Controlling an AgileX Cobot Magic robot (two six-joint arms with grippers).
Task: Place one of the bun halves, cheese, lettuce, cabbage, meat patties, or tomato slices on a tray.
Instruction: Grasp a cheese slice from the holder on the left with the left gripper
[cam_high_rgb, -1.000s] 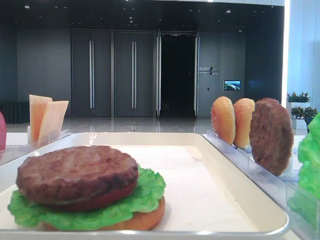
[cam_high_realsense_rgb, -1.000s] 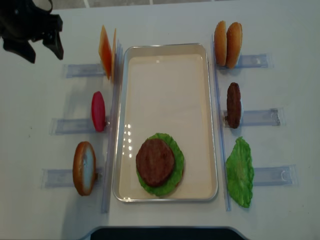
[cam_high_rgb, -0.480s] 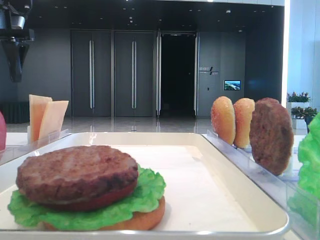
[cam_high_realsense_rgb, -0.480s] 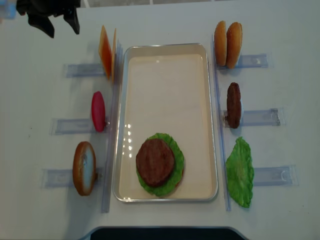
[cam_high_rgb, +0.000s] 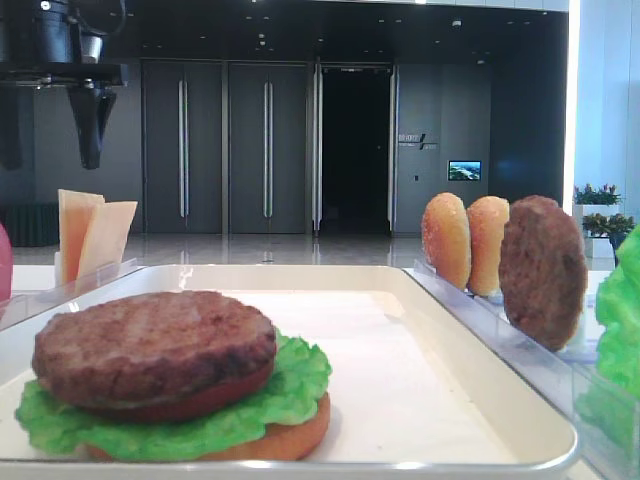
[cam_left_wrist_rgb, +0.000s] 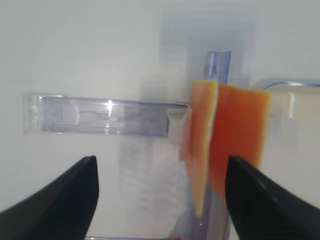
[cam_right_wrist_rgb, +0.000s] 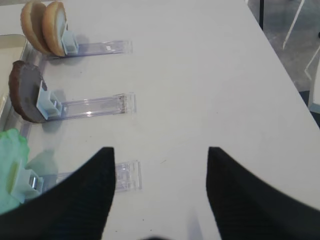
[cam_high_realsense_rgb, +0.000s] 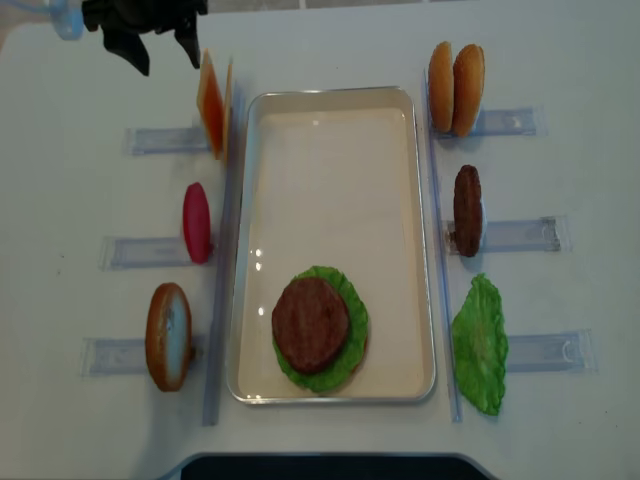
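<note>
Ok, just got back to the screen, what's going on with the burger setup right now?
The left pincer is open and empty, hovering by the two cheese slices standing in their rack left of the tray. On the tray sits a partial burger: meat patty over a tomato slice, lettuce and a bun half. The right pincer is open over bare table near its racks, holding nothing.

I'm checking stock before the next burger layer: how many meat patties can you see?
2. One meat patty lies on top of the stack in the tray, near its front end. The other stands on edge in the clear rack right of the tray. None seems hidden.
</note>
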